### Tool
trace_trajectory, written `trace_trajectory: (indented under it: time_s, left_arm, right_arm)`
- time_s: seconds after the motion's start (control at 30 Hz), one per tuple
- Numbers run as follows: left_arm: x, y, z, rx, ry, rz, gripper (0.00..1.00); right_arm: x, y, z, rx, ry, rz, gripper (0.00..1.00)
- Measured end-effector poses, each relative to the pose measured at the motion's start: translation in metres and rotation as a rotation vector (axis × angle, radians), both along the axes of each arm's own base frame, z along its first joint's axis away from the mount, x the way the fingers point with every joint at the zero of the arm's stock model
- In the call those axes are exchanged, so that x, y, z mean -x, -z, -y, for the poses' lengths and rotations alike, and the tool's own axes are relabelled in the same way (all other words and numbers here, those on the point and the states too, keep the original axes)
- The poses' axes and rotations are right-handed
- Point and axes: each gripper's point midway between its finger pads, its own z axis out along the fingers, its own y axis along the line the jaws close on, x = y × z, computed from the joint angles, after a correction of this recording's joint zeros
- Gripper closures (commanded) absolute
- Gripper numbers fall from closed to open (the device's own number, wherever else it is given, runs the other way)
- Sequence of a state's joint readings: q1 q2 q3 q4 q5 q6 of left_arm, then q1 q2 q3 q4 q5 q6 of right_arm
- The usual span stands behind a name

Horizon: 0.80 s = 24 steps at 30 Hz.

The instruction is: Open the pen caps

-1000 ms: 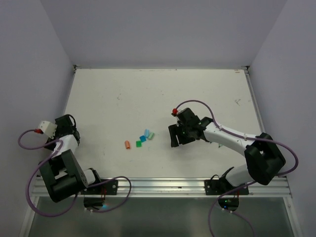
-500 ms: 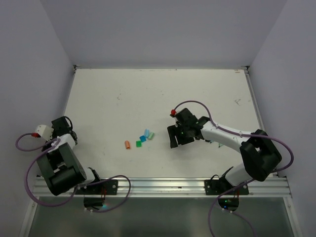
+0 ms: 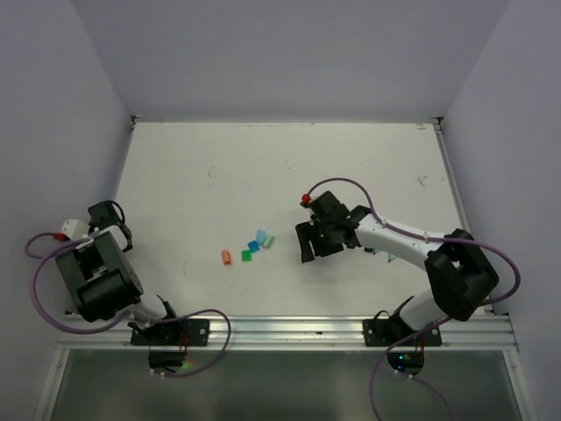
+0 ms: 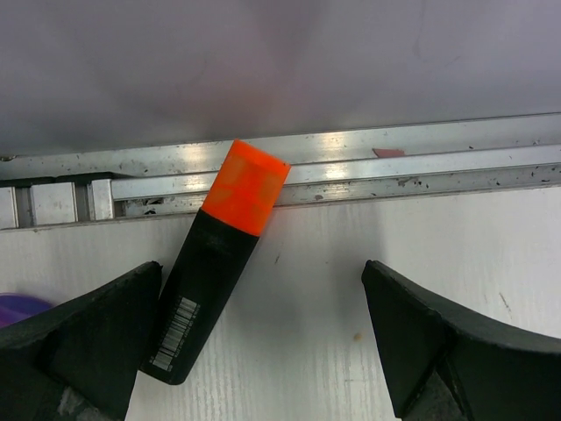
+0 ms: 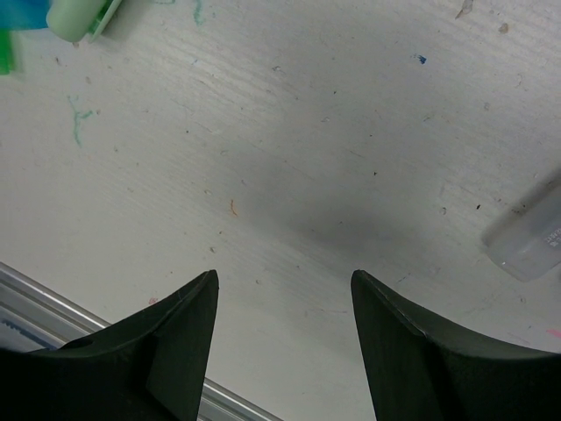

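L pincer point(image 4: 261, 289) open, orange-ended black marker point(image 4: 206, 289) btwn its fingers. R pincer point(image 5: 282, 281) open; pen caps point(image 3: 253, 246) near, to its left.

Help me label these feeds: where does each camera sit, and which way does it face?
Top external: above, behind the bases, looking down on the white table; left arm and right arm show.
Left wrist: on its arm, looks down at a black orange-ended marker by an aluminium rail; open left fingers below.
Right wrist: on its arm, looks down at the table; open right fingers below.
Shared: mint cap, in right wrist and top external.
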<state>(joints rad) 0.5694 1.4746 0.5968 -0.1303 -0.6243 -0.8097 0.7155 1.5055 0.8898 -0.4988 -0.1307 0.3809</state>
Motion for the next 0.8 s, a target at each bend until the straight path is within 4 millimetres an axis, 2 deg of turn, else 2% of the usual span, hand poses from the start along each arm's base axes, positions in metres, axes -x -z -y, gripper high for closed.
trace_trajectory:
  time_s: [0.23, 0.53, 0.57, 0.63, 0.73, 0.77, 0.8]
  left_arm:
    - [-0.005, 0.002, -0.001, 0.015, 0.023, 0.006, 0.02]
    - [-0.015, 0.001, -0.005, 0.016, 0.047, 0.007, 0.23]
    - [-0.016, 0.001, -0.006, 0.015, 0.050, 0.008, 0.30]
    - [-0.016, 0.002, -0.006, 0.010, 0.056, 0.007, 0.37]
    - [-0.017, 0.001, -0.007, 0.004, 0.069, 0.016, 0.53]
    - [-0.017, 0.001, -0.007, 0.002, 0.071, 0.021, 0.61]
    - [-0.018, 0.001, -0.007, 0.002, 0.076, 0.024, 0.64]
  right_arm:
    - [-0.003, -0.005, -0.003, -0.009, 0.000, 0.010, 0.34]
    - [-0.004, -0.009, -0.003, -0.012, 0.001, 0.025, 0.34]
    - [-0.004, -0.009, -0.003, -0.013, 0.001, 0.026, 0.34]
    - [-0.004, -0.010, -0.003, -0.017, 0.002, 0.027, 0.34]
    - [-0.004, -0.011, -0.004, -0.019, 0.005, 0.027, 0.34]
    - [-0.004, -0.011, -0.004, -0.021, 0.007, 0.027, 0.34]
    - [-0.004, -0.012, -0.004, -0.022, 0.007, 0.028, 0.34]
